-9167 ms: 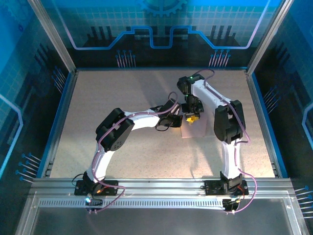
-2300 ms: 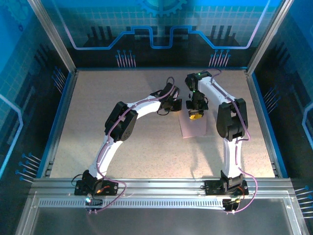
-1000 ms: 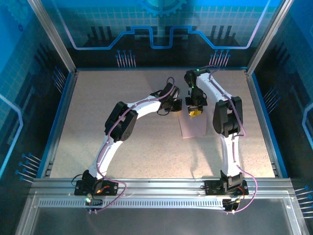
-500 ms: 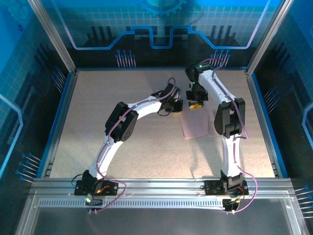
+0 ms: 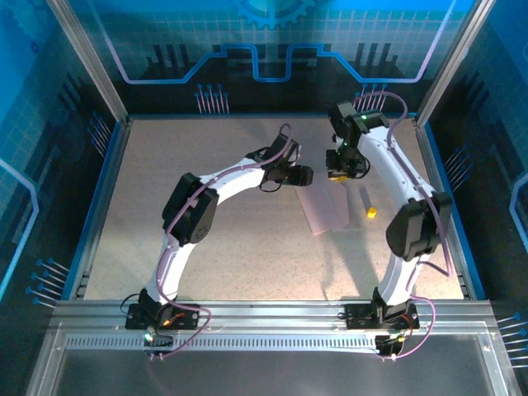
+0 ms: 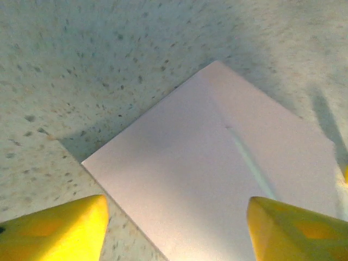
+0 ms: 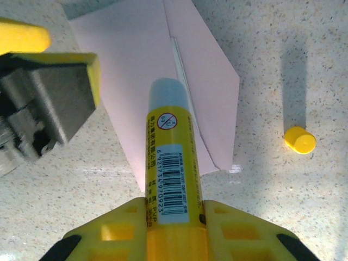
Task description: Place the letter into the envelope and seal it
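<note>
A pale pink envelope [image 5: 326, 210] lies flat on a speckled beige table [image 5: 206, 247], a little right of centre in the overhead view, between the tips of two white robot arms that reach in from the near edge. The left gripper [image 5: 304, 175] hangs just beside the envelope's far left corner. In the left wrist view this gripper [image 6: 174, 231] is released: its two yellow fingertips [image 6: 54, 231] stand wide apart with nothing between them, and the envelope [image 6: 217, 174] lies below and ahead of them, one corner pointing away and a thin seam running across its face. The right gripper [image 5: 338, 172] sits just beyond the envelope's far edge. In the right wrist view the right gripper [image 7: 174, 217] is clenched on a yellow glue stick [image 7: 168, 157] with a barcode label, its pale uncapped tip pointing over the envelope [image 7: 136, 65] near a crease, beside a pointed flap; whether that flap is folded down cannot be told. A finger [image 7: 60, 92] of the left gripper shows at the upper left, over the envelope's corner. The stick's small yellow cap [image 7: 299, 140] lies on the table to the right of the envelope, apart from it [image 5: 371, 213].
</note>
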Robot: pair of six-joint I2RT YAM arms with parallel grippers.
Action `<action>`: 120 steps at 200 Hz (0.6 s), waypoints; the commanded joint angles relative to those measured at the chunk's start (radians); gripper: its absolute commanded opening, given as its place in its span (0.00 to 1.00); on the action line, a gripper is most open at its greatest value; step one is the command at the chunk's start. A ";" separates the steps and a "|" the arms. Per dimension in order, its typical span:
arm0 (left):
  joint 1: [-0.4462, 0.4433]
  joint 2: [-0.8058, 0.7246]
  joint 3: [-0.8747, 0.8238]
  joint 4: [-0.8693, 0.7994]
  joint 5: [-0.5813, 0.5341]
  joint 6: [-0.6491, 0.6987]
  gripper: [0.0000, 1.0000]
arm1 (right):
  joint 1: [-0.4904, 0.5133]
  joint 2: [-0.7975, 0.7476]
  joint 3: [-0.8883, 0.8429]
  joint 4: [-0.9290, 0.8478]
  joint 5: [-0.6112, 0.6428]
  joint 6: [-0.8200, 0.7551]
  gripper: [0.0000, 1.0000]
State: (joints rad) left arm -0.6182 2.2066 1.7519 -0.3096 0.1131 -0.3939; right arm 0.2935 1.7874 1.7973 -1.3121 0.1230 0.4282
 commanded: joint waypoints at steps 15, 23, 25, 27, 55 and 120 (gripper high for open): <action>-0.008 -0.238 -0.100 0.023 -0.033 -0.011 0.86 | 0.017 -0.208 -0.166 0.208 -0.018 0.068 0.03; -0.009 -0.286 -0.135 0.033 -0.040 -0.027 0.88 | 0.021 -0.249 -0.207 0.256 -0.028 0.083 0.03; -0.008 -0.301 -0.148 0.035 -0.042 -0.032 0.89 | 0.023 -0.259 -0.218 0.272 -0.031 0.087 0.03; -0.008 -0.312 -0.159 0.040 -0.044 -0.039 0.89 | 0.024 -0.270 -0.230 0.287 -0.034 0.089 0.03; -0.004 -0.520 -0.339 0.062 -0.123 -0.188 0.94 | 0.057 -0.391 -0.366 0.480 -0.066 0.163 0.03; 0.007 -0.890 -0.673 0.260 -0.096 -0.590 0.98 | 0.212 -0.447 -0.517 0.884 -0.086 0.243 0.03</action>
State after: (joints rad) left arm -0.6178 1.4029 1.1641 -0.1497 0.0151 -0.7818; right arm 0.4591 1.3586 1.3128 -0.6628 0.0616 0.6147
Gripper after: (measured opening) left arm 0.989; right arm 0.233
